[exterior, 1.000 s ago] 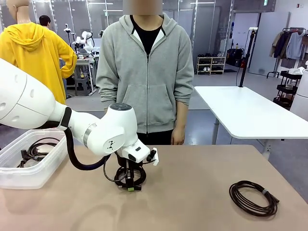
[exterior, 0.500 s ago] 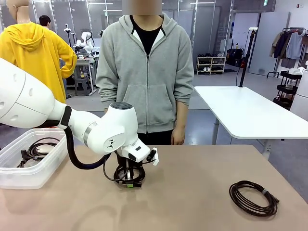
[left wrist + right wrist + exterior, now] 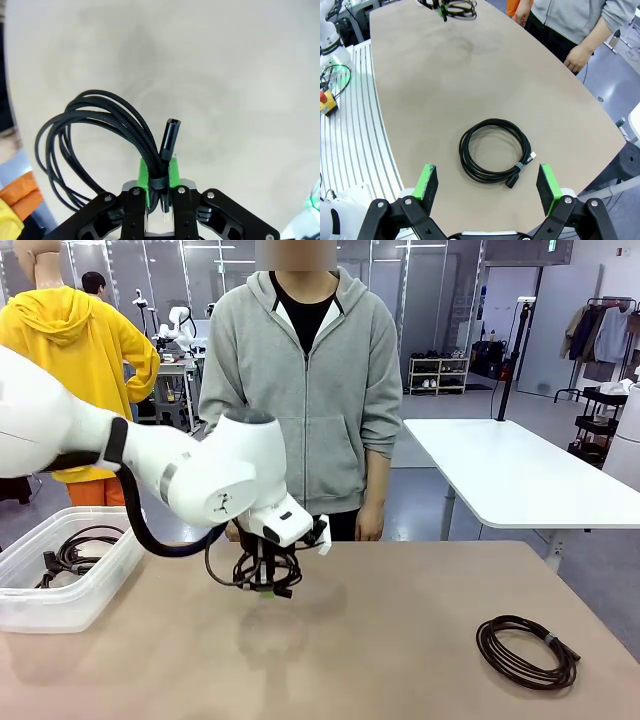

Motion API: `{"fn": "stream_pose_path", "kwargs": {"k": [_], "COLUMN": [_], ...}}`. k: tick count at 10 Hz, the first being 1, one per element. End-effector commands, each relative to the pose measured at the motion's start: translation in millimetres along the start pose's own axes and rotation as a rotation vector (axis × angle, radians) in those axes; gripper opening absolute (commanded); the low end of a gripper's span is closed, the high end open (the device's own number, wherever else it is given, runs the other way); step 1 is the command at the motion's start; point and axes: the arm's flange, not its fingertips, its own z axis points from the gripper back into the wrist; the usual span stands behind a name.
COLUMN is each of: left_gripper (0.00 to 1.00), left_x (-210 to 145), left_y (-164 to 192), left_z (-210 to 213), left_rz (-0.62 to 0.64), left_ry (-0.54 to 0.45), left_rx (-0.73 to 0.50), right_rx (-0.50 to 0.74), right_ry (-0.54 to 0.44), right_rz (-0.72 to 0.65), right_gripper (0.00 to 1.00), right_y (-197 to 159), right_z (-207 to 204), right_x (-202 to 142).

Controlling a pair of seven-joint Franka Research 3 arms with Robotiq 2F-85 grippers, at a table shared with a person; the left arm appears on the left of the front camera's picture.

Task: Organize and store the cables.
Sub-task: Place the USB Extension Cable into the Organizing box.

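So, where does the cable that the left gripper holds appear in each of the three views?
Front view: the held cable hangs left of centre from the left gripper, above the table.
Left wrist view: the cable loops up and left from bottom centre.
Right wrist view: the cable sits at the top edge, left of centre.
Shared landmark: the tan table.

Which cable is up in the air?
The black coil pinched in the left gripper hangs above the table; the other loose coil lies flat on it.
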Motion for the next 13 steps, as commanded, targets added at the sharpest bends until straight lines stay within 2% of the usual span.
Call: {"fn": "stream_pose_path", "kwargs": {"k": [1,2,3,4,8,9,11,13], "left_gripper": [0.05,0.05,0.05,0.05,0.05,0.18,0.18,0.18], "left_x": [-3.9,6.9,23.4,7.6,7.6,7.5,-65.1,-148.3], "left_y": [-20.0,-27.0,-30.1,-17.1,-17.1,-18.2,14.5,22.7], "left_z": [28.4,35.5,38.7,41.1,41.1,37.7,52.6,81.4], "left_rz": [-0.089,-0.129,-0.143,-0.074,-0.074,-0.084,-0.126,-0.122], "left_ry": [-0.011,0.004,0.068,-0.011,-0.011,0.011,0.0,-0.058], "left_rx": [0.068,0.1,0.132,0.069,0.069,0.076,0.029,0.122], "right_rx": [-0.003,-0.003,-0.003,-0.003,-0.003,-0.003,-0.003,-0.003], "right_ry": [-0.01,-0.01,-0.01,-0.01,-0.01,-0.01,-0.01,-0.01], "right_rz": [0.009,0.009,0.009,0.009,0.009,0.009,0.009,0.009], "right_gripper": [1.0,1.0,1.0,1.0,1.0,1.0,1.0,1.0], "right_y": [-1.8,-1.8,-1.8,-1.8,-1.8,-1.8,-1.8,-1.8], "right_z": [1.3,1.3,1.3,1.3,1.3,1.3,1.3,1.3], "right_x": [-0.9,-0.9,-0.9,-0.9,-0.9,-0.9,-0.9,-0.9]}}
